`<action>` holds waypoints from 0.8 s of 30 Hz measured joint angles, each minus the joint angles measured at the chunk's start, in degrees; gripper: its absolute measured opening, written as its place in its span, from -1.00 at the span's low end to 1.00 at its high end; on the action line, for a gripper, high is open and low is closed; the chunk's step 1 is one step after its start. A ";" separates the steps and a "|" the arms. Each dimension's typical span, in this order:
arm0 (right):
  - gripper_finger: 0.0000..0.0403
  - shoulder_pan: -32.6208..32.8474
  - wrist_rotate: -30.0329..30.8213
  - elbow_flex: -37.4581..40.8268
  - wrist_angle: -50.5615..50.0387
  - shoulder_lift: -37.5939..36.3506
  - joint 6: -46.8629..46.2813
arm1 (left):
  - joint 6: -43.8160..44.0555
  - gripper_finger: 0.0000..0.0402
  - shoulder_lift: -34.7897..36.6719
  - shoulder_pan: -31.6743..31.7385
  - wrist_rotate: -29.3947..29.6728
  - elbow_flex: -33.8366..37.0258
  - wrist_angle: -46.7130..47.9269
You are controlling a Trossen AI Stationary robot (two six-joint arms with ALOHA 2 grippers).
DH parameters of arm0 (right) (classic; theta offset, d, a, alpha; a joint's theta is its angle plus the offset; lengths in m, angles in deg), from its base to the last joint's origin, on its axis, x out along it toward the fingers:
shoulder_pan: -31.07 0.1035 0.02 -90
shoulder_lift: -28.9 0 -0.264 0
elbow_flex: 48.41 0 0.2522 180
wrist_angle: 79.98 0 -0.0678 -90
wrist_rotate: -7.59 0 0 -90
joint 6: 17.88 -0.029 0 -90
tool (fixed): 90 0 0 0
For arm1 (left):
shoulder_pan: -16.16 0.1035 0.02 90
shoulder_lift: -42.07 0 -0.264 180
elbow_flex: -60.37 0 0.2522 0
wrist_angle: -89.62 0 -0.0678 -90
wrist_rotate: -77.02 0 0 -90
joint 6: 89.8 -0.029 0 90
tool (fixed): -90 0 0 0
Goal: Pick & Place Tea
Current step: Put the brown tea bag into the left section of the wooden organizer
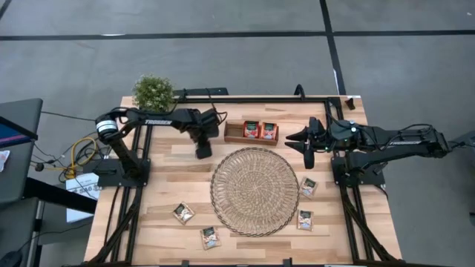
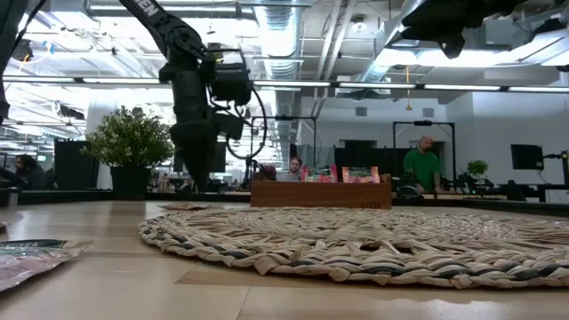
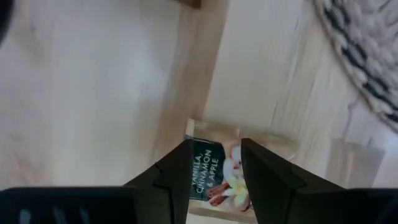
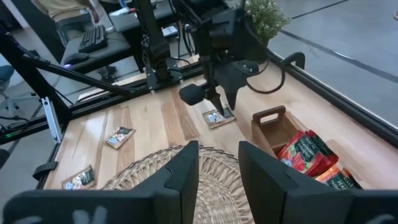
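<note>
Lying flat on the pale wooden table (image 1: 167,174), a whitish square tea sachet with dark green print (image 3: 214,174) sits below my left gripper's (image 3: 216,171) parted fingers (image 3: 177,174), which do not touch it yet. Its printed lines run along the fingers. It lies just left of the brown wooden tray (image 1: 236,138) and beyond the round woven straw mat (image 1: 254,190), with bare planks around. My right gripper (image 4: 217,163) hovers with fingers apart over the mat's right far edge.
</note>
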 joint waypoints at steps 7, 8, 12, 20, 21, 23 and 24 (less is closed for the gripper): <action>-0.48 0.00 -0.02 0.00 -0.02 0.02 0.02 | -2.83 -0.37 0.15 0.01 2.39 -1.82 2.76; -0.48 0.00 0.00 0.00 -0.02 0.02 0.13 | -3.03 -0.37 0.15 0.00 2.38 -1.82 3.63; -0.48 -0.02 0.00 0.00 -0.02 0.02 0.50 | -4.04 -0.37 0.13 0.46 2.36 -1.63 4.97; -0.48 -0.02 1.16 0.00 -0.02 0.04 1.05 | -4.65 -0.37 -0.42 2.65 1.14 -0.03 2.60; -0.48 -0.02 1.16 0.00 -0.02 0.04 1.05 | -4.61 -0.37 -0.96 2.73 0.56 -0.03 2.71; -0.48 0.00 1.16 0.00 -0.02 0.04 1.05 | -4.52 -0.37 -2.44 2.80 -0.38 0.03 3.11; -0.48 0.00 1.16 0.00 0.00 0.04 1.07 | -4.56 -0.37 -3.31 2.78 -0.85 0.03 3.11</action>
